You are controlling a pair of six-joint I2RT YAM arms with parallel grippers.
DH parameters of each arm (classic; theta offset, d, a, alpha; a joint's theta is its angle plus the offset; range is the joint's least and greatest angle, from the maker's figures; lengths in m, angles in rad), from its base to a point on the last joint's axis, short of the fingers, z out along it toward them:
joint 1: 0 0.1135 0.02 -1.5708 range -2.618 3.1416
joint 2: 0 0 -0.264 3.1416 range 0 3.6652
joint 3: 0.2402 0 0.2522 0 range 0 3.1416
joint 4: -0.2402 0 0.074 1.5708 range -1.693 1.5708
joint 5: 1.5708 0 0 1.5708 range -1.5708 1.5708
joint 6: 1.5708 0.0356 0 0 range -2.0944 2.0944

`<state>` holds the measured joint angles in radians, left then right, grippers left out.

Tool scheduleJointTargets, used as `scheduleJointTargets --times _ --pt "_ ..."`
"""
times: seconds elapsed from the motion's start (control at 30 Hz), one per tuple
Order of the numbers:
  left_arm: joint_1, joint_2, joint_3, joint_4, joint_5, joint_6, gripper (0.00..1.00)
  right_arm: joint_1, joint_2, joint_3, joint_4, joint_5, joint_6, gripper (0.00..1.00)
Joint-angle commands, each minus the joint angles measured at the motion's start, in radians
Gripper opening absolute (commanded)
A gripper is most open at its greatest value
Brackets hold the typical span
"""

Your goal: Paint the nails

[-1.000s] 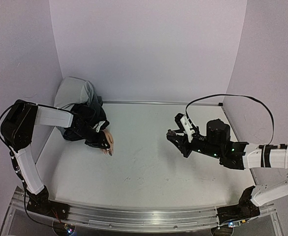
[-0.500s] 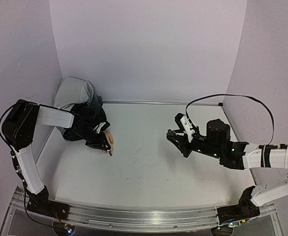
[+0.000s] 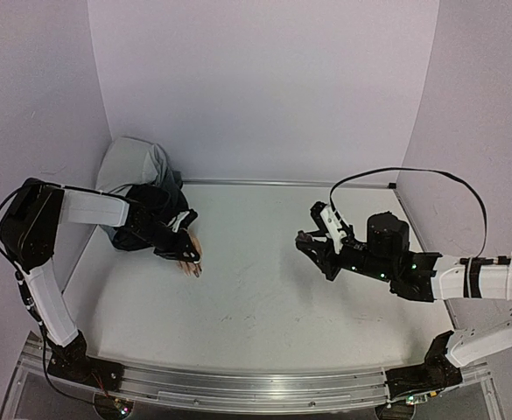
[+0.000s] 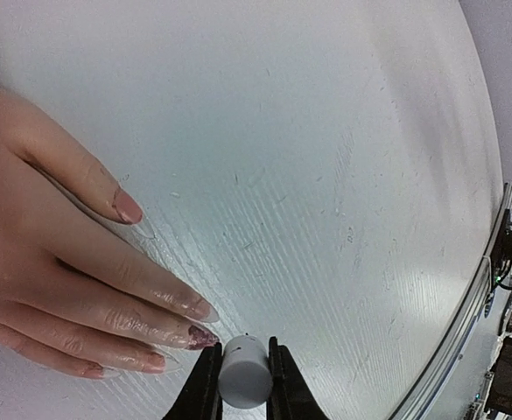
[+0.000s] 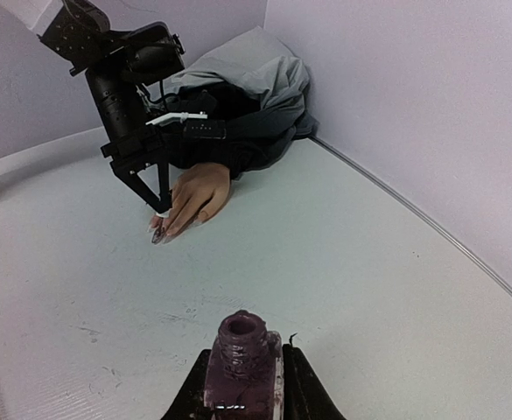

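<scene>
Purple-stained, the open bottle [image 5: 241, 359] sits nearest in the right wrist view, upright and uncapped, clamped between the two fingers of the right gripper [image 3: 308, 241]. That gripper hangs above the table [image 3: 264, 297], right of centre and well apart from the hand.

Left gripper [image 3: 185, 253]: closed on a small white cap [image 4: 244, 374], one finger [image 4: 205, 387] pressed to each side. It points down at the fingertips of the hand [image 4: 37, 254]. The underside of the cap is hidden.

The hand, peach-coloured, lies flat on the table at the left, palm down, fingers pointing toward the near edge. The nails [image 4: 127, 206] are at the finger ends, on the table surface directly below the left gripper. One nail [image 4: 201, 335] carries dark purple polish, patchy at its edges; it lies just beside the cap. Whether the two touch cannot be told. The neighbouring nails look pale pink and glossy.

Behind the hand, a black sleeve [image 5: 238, 144] covers the wrist. Farther back, grey cloth [image 5: 242, 74] is bunched in the far-left corner against the walls.
</scene>
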<state>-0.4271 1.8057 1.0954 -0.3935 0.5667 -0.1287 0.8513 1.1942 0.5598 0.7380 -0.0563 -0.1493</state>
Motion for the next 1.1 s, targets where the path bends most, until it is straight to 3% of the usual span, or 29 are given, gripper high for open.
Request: scheduleJointTargets --times 0.0,0.4,1.07 --pt "0.001 -0.049 0.014 0.035 -0.027 -0.001 0.0 -0.004 0.001 0.008 0.073 -0.009 0.001 0.0" --pt "0.013 -0.008 0.05 -0.015 -0.093 -0.001 0.0 -0.005 0.002 0.008 0.075 -0.01 -0.001 0.0" --pt "0.013 0.021 0.061 -0.027 -0.073 0.002 0.0 -0.007 0.002 0.009 0.077 -0.012 0.001 0.0"
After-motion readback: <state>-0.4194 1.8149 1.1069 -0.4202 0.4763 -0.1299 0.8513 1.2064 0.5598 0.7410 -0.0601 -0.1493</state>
